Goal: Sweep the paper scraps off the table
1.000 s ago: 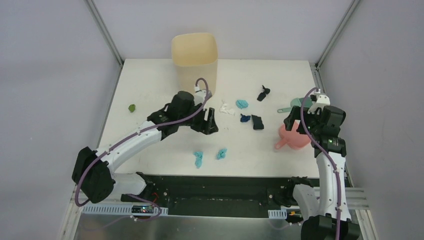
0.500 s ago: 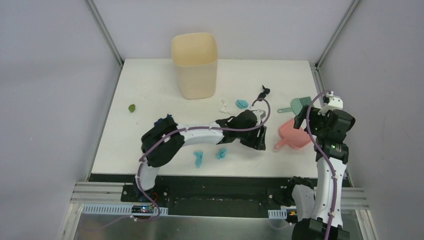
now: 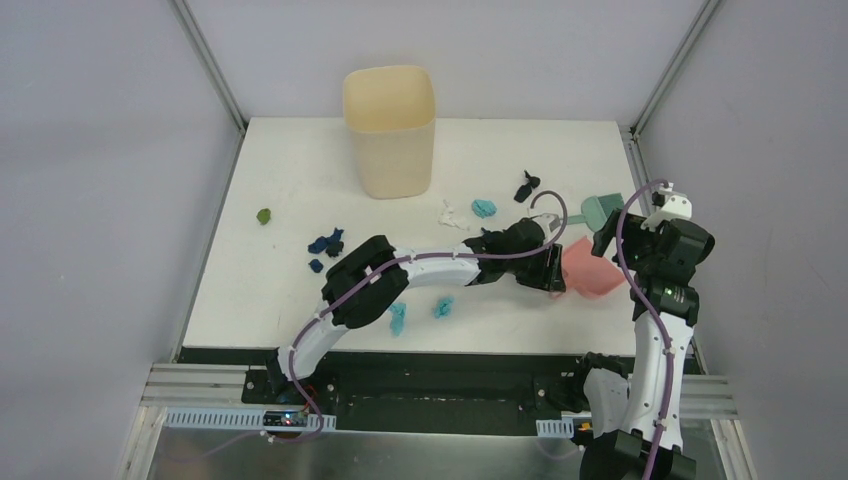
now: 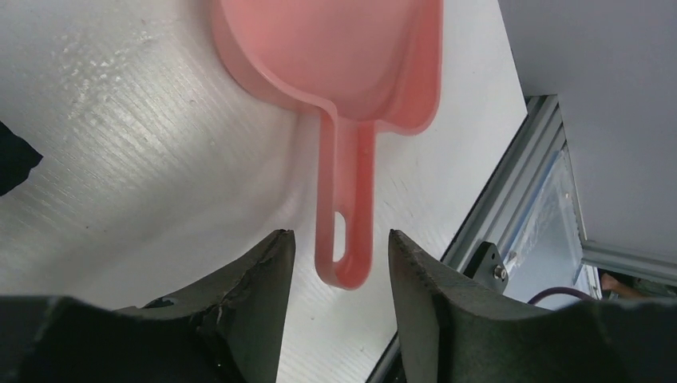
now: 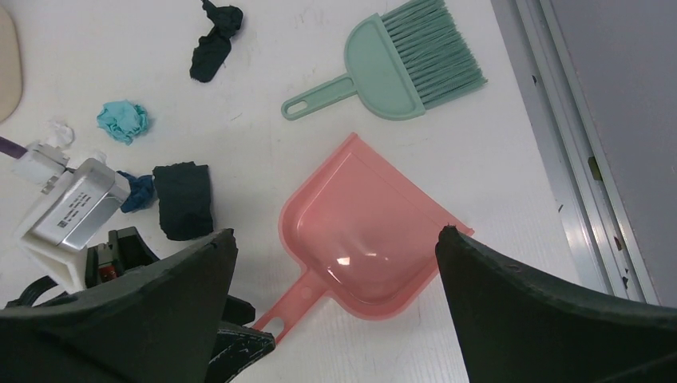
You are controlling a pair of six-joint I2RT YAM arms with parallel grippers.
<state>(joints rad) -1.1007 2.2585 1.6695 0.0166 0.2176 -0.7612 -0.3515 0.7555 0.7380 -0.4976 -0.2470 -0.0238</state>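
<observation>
On the white table lies a pink dustpan, its handle pointing at my left gripper. That gripper is open, a finger on either side of the handle's end with a gap on both sides. My right gripper hangs wide open above the dustpan and holds nothing. Paper scraps lie scattered: green, navy, light blue, white and black. A black wad and a navy one sit beside the left wrist.
A teal hand brush lies behind the dustpan near the right rail. A tall cream bin stands at the back middle. The left arm stretches low across the table's middle, over some scraps.
The left arm swung from beside the bin across to the dustpan's handle, and its jaws narrowed. Navy scraps it covered now show. The right gripper shifted slightly right.
</observation>
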